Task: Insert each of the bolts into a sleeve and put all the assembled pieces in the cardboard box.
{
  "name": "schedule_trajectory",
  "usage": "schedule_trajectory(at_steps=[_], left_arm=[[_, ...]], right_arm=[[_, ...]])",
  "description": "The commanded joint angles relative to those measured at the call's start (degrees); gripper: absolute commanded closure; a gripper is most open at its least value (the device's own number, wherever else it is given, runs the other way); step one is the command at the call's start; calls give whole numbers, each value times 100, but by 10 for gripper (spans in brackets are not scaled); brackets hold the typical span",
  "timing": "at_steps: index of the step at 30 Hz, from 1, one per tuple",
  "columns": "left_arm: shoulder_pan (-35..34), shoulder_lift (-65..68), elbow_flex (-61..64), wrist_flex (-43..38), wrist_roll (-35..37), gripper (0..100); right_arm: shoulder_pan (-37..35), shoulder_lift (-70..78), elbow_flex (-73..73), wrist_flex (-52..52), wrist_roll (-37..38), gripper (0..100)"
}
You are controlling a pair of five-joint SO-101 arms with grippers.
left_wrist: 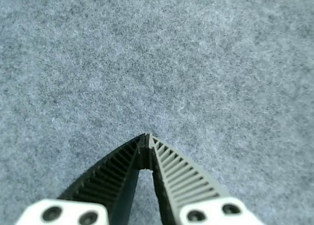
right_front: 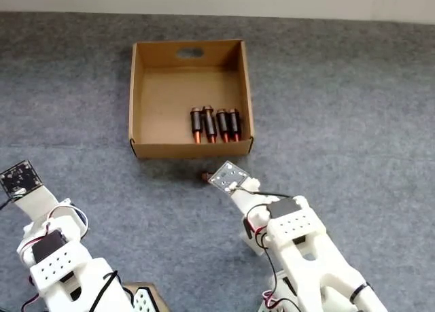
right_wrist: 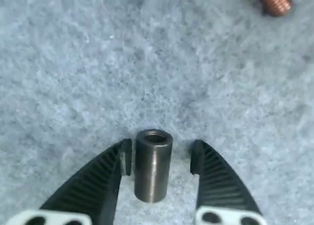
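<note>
A dark metal sleeve (right_wrist: 153,166) lies on the grey carpet between the fingers of my right gripper (right_wrist: 161,154), which is open, with a small gap on each side of the sleeve. A copper-coloured bolt (right_wrist: 274,0) lies a little beyond it on the carpet; its end (right_front: 204,177) pokes out beside the right arm's wrist just in front of the cardboard box (right_front: 133,94). Several assembled pieces (right_front: 215,125) lie side by side in the box's front right corner. My left gripper (left_wrist: 148,138) is shut with nothing in it, over bare carpet at the near left.
The box stands at the middle back of the carpet, its front wall (right_front: 190,149) close to the right arm (right_front: 299,237). The left arm (right_front: 47,247) stays at the near left corner. Open carpet lies to both sides of the box.
</note>
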State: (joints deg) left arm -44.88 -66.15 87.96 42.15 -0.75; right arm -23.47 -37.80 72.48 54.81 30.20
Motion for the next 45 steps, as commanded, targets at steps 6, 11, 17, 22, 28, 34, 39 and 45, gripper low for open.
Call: schedule_trajectory(at_steps=[6, 11, 17, 22, 28, 34, 39, 45], left_arm=[[57, -4, -198, -62, 9, 977], [84, -4, -198, -53, 9, 976], [286, 13, -470, 141, -607, 976], [866, -4, -1525, 1512, -2022, 976], [1393, 48, -3204, 2734, -2585, 976], [2835, 57, -3855, 3666, -2760, 976], [3486, 743, -3881, 3745, -2857, 976], [4558, 2105, -3890, 3701, -2857, 976]], right_arm=[[145, -40, -418, 286, 88, 995], [752, -40, -2378, 2387, -536, 992], [1587, -31, -2422, 1051, -1512, 992], [1877, -31, -1464, -22, -1943, 992], [2035, -40, -1068, -400, -2444, 992], [2422, -40, -725, -1007, -2611, 992], [2475, -752, -145, -1297, -2620, 992], [2176, -2624, 919, -1411, -2752, 992]])
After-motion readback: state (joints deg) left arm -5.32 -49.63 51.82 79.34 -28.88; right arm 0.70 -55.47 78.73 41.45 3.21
